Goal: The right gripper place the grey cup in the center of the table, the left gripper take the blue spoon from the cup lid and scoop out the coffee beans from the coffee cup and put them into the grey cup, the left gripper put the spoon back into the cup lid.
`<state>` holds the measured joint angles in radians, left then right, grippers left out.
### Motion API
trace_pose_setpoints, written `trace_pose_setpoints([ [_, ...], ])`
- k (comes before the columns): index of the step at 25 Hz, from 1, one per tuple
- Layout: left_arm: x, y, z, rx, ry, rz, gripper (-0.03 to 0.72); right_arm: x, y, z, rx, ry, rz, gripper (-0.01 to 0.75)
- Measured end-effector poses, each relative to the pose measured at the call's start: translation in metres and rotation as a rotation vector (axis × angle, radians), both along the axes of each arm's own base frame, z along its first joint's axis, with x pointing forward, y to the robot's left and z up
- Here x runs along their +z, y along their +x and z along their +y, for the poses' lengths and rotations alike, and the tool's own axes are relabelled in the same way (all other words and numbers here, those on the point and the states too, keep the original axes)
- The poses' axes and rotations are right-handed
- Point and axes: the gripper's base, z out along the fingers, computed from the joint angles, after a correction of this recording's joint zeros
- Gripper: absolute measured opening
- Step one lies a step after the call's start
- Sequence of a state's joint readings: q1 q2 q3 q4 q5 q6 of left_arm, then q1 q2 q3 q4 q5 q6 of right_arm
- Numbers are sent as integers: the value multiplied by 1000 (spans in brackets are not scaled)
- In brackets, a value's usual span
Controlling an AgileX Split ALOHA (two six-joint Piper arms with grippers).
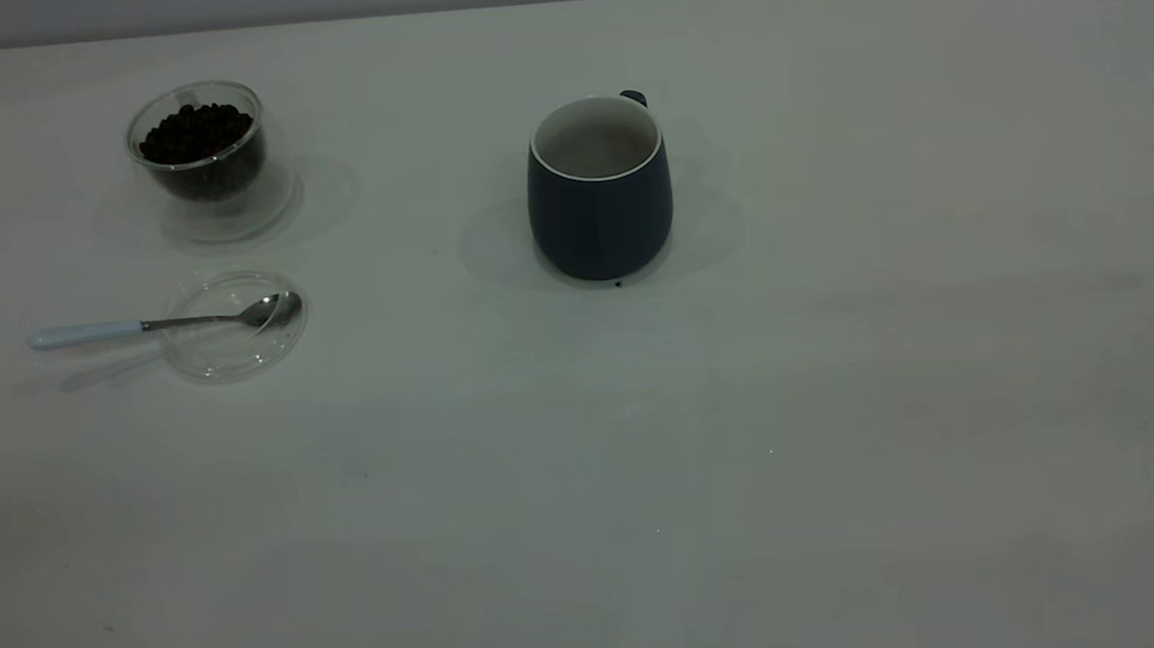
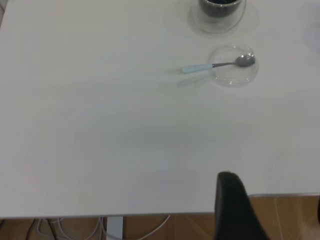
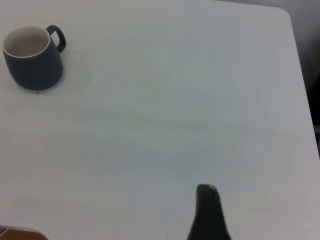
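The grey cup (image 1: 599, 190) stands upright near the table (image 1: 942, 392) centre in the exterior view, handle toward 12 o'clock, inside looks empty, so you can judge the placing step done or not needed. The coffee cup (image 1: 209, 158) sits far off at about 9–10 o'clock from the grey cup, coffee beans (image 1: 195, 134) heaped to near its rim. The cup lid (image 1: 233, 325) lies flat just at 6 o'clock of the coffee cup, apart from it. The blue spoon (image 1: 161, 323) rests across the lid, bowl on the lid's 3 o'clock side, handle sticking out past the rim toward 9 o'clock, lifted off the table. The left gripper (image 2: 235, 210) is back at the table's near edge, well apart from the spoon, holding nothing; only one finger shows, but the gripper is open. Same for the right gripper (image 3: 207, 212): well apart from the grey cup, empty, open. Step in hand looks like the spoon pickup. Next you need the left gripper over the pale handle, clear of the lid rim, pinching across it.
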<state>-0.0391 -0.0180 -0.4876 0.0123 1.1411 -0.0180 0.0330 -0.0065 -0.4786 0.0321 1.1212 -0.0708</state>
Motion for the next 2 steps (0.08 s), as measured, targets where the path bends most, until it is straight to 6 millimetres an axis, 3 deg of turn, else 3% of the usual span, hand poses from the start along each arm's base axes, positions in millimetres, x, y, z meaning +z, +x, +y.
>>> trace_pose_setpoints([
  [2, 0, 0, 0, 0, 0, 0, 466, 0, 0, 0, 0, 0, 0, 590],
])
